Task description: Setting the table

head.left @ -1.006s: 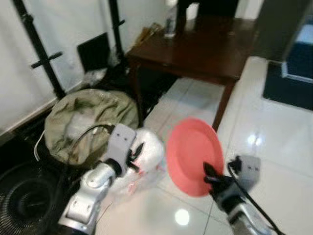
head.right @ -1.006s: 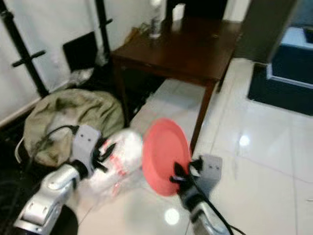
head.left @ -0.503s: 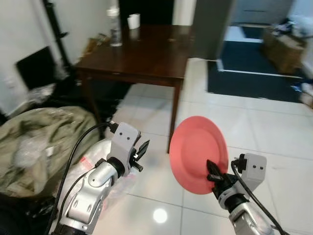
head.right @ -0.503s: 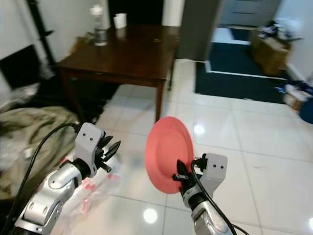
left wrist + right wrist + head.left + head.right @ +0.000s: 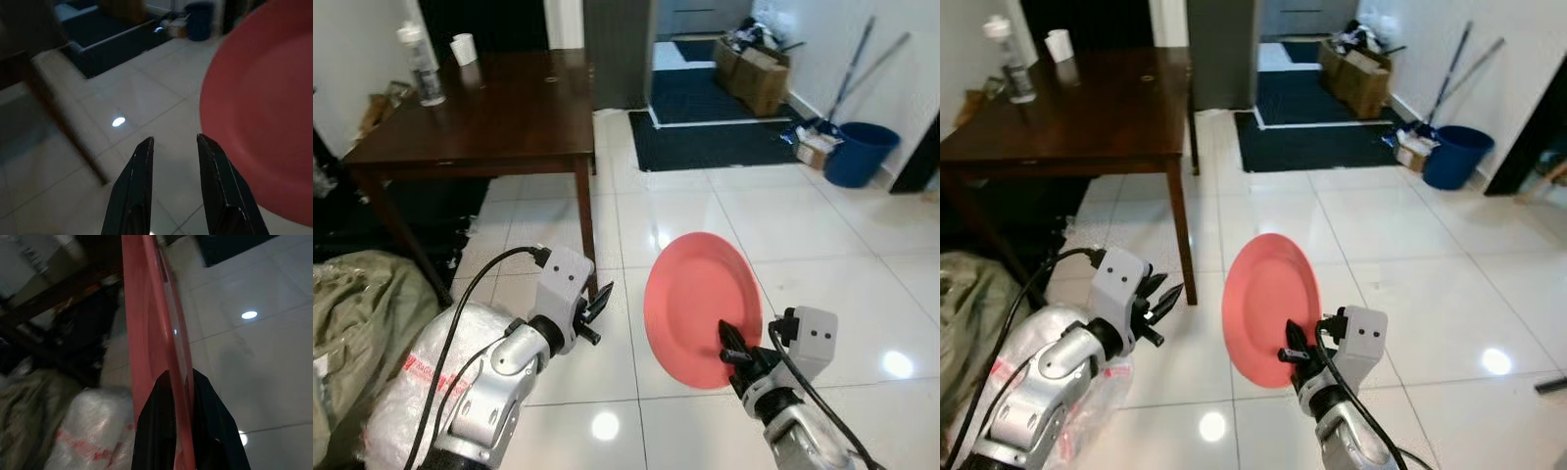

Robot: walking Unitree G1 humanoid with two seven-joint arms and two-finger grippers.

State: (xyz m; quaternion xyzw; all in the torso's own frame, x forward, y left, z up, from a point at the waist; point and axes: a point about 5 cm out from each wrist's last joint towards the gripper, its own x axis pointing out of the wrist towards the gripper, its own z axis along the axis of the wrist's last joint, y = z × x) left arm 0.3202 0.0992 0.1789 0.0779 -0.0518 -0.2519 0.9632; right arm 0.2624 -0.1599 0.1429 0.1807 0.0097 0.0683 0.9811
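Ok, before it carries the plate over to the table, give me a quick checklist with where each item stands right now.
1. Right tool shut on the plate rim: ok, fingers pinch it on both sides.
2. Plate held upright, away from the floor: ok.
3. Left tool free: ok, open and holding nothing.
4. Table has bare space: ok, only a bottle and cup at the far end.
5. Path to the table: not ok, a plastic bag lies on the floor beside the table leg.
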